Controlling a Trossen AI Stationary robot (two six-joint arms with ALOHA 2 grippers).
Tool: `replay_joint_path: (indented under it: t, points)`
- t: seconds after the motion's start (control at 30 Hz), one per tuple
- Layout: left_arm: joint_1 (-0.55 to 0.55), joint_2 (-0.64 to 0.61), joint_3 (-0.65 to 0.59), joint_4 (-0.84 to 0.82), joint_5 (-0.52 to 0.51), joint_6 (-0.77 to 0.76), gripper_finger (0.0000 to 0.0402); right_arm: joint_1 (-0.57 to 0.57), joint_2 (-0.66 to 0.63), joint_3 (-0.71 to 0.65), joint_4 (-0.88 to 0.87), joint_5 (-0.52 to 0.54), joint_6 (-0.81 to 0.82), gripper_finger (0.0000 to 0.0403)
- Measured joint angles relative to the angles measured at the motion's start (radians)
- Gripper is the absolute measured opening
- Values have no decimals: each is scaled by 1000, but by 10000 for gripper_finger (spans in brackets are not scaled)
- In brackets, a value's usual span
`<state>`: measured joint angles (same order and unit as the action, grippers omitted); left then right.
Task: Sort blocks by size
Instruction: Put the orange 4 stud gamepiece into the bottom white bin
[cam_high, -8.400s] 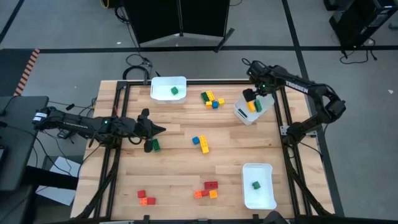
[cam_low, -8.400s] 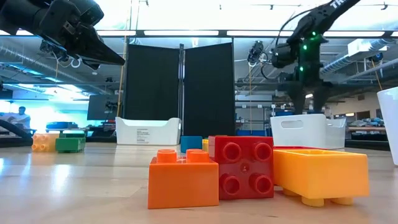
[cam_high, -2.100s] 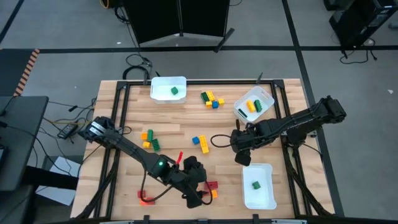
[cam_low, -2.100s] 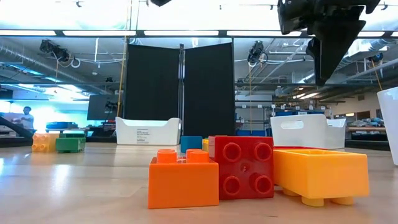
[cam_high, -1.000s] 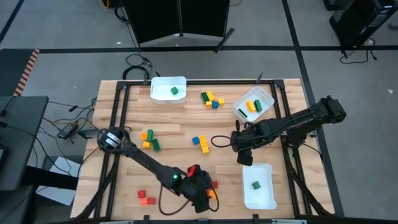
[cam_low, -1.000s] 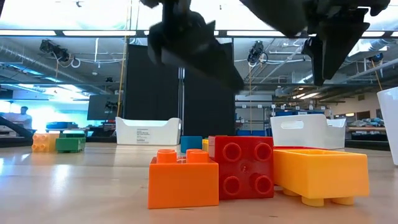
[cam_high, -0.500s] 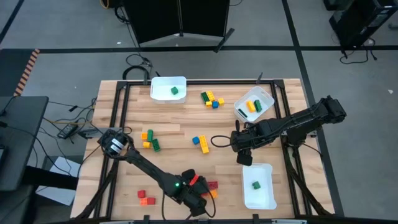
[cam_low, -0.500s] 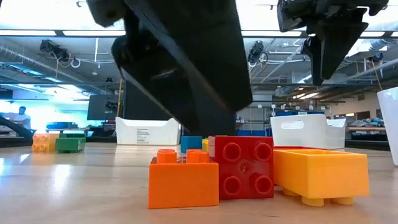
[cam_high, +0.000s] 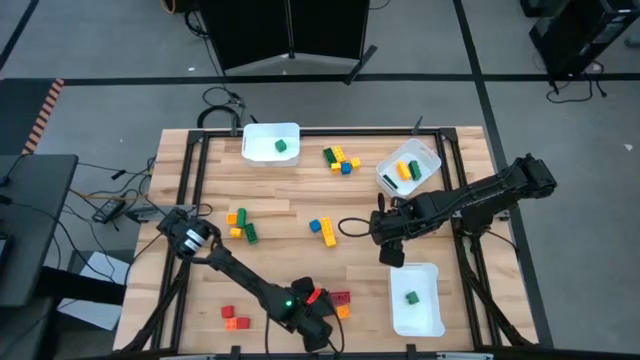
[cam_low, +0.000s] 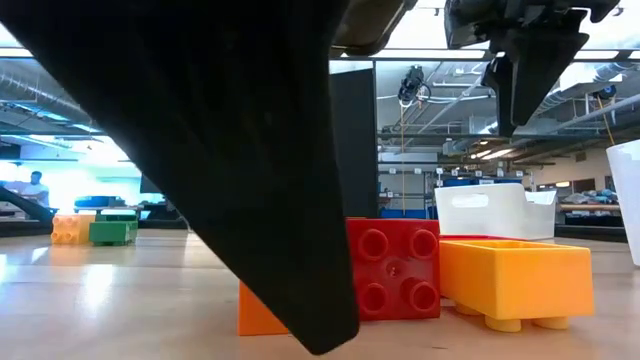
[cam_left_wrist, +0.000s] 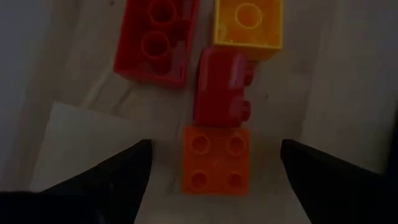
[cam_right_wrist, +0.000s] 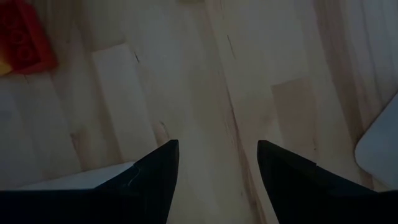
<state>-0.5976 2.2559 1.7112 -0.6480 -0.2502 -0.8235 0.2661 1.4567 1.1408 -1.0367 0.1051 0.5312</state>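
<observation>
Orange block (cam_left_wrist: 215, 162) lying on the table's (cam_high: 280, 250) near edge, touching a red block (cam_left_wrist: 221, 88). Left gripper (cam_left_wrist: 211, 163) hovering over it, fingers spread wide, straddling it. Right gripper (cam_right_wrist: 217, 163) waiting mid-table beside a white bin (cam_high: 415, 299), fingers apart, empty.

The left gripper (cam_high: 318, 335) is dropping over the red and orange blocks (cam_high: 336, 303) near the table's front edge, having swung there from the left side by the green block (cam_high: 249, 233). In the low view it is now blocking the orange block (cam_low: 256, 316). Its fingers (cam_left_wrist: 121, 177) are flanking that block.
</observation>
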Motion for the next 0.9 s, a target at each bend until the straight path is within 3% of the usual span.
replay_joint_path:
  t: [0.13, 0.23, 0.5, 0.9]
  points:
    - [1, 11, 4, -10, -1, -15, 350, 2, 0, 0, -2, -2, -1, 229]
    - [1, 11, 3, -22, -28, -16, 317, 2, 0, 0, -3, -2, 0, 229]
    - [3, 11, 13, -52, -36, -23, 149, 2, -10, 0, -36, -3, 0, 229]
    - [11, 18, 218, -360, -131, -3, 146, 10, -55, 0, -125, -5, 10, 229]
